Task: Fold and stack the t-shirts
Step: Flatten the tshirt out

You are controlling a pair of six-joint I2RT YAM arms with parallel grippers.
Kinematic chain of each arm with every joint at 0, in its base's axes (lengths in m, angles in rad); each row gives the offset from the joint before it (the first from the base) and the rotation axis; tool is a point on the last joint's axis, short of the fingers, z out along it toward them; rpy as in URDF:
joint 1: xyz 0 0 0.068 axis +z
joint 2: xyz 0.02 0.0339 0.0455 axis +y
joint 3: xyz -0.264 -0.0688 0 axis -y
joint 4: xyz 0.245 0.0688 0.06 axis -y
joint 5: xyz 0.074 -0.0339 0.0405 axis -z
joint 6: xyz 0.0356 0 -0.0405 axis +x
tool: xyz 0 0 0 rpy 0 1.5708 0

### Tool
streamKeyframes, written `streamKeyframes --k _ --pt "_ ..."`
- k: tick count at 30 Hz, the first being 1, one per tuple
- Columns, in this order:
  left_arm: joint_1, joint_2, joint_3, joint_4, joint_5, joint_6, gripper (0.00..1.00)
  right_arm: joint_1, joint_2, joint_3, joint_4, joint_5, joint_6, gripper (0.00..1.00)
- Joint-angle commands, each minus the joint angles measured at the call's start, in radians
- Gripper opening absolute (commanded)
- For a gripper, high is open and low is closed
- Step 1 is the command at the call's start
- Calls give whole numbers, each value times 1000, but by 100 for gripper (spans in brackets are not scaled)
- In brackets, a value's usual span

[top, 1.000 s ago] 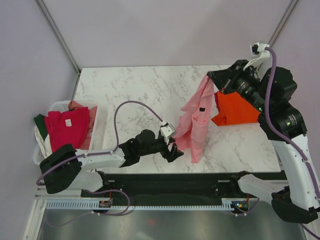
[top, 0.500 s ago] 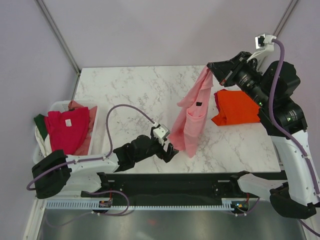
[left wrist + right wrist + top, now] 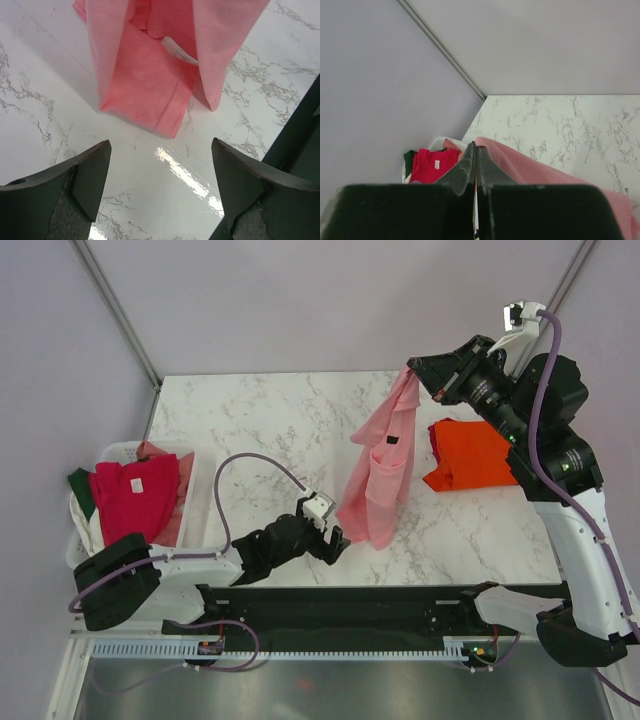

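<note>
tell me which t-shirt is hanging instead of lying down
The light pink t-shirt: it dangles from the right tool, while the orange t-shirt lies on the table and the crimson t-shirt sits in the basket.

The gripper (image 3: 476, 149), jaws pressed together, pinches the pink shirt (image 3: 540, 175), which drapes off to the right. Beyond lie the marble worktop (image 3: 560, 120) and a red shirt (image 3: 432, 165).

basket (image 3: 206, 488) at table (image 3: 280, 420) left edge; hanging t-shirt (image 3: 378, 480) mid-table; folded t-shirt (image 3: 470, 455) right
</note>
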Motion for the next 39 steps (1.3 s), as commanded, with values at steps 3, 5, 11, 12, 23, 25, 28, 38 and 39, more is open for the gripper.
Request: streamKeyframes --k 3,5,11,12,23,25,28,38,39 --pt "3 55 46 77 -37 -2 88 2 -1 19 81 -4 31 0" --pt "3 98 63 80 -39 5 87 3 2 22 84 -6 36 0" --pt "3 236 187 40 -28 22 76 3 5 25 93 -6 49 0" --pt "3 276 200 40 -23 24 75 3 7 27 95 -6 51 0" --pt "2 370 286 70 86 77 72 3 5 30 96 6 56 0" --pt "3 385 312 70 109 90 69 2 2 31 101 8 60 0" --pt "2 420 344 71 151 108 61 3 2 35 104 12 66 0" --pt "3 445 458 4 190 134 2 3 -15 15 105 51 62 0" --pt "3 408 430 8 188 116 2 5 -19 12 104 58 51 0"
